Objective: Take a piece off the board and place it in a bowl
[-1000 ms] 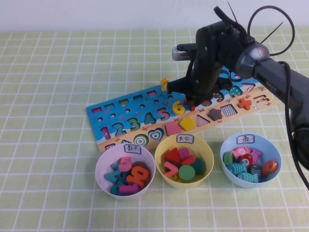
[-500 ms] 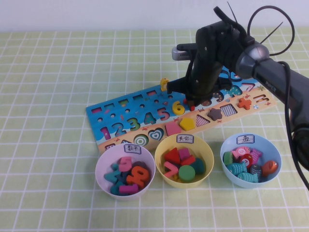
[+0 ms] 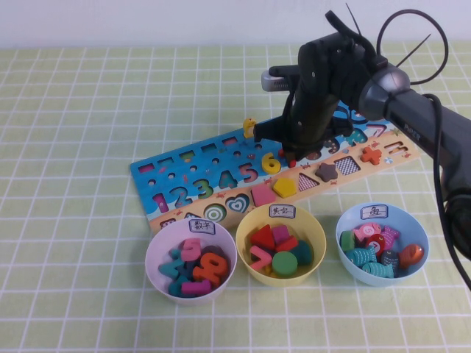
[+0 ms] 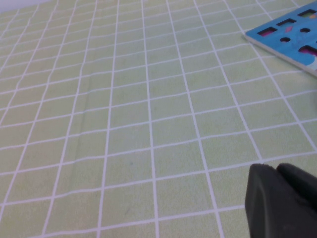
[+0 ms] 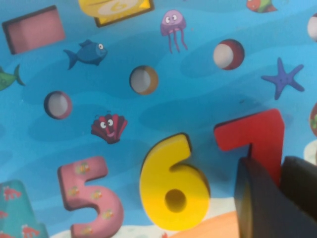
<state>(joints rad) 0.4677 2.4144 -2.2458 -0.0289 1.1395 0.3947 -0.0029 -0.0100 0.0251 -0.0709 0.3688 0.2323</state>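
The right gripper (image 3: 292,156) hangs straight down over the far, blue part of the board (image 3: 193,179), just beside the yellow 6 (image 3: 271,163), and its fingers are pinched on the stem of the red 7 (image 5: 253,137). The wrist view shows the dark fingers (image 5: 260,201) closed around the lower end of the 7, with the top bar of the digit sticking out clear of them. The 7 sits at its place on the board next to the 6; whether it has lifted free of its slot I cannot tell.

The move ahead turns on where the lilac bowl (image 3: 156,250) lies from this grip: it stands on the near side of the board and well off toward the robot's left, the leftmost of three bowls. The yellow bowl (image 3: 316,234) sits almost directly in front of the gripper, so the carry has to pass diagonally over or beside it. The stem of the 7 runs roughly along the gripper's reach.

The left gripper (image 4: 281,198) is parked high over the bare checkered counter (image 4: 148,124), well apart from the board's corner; only a dark edge of it shows, so its state cannot be told.
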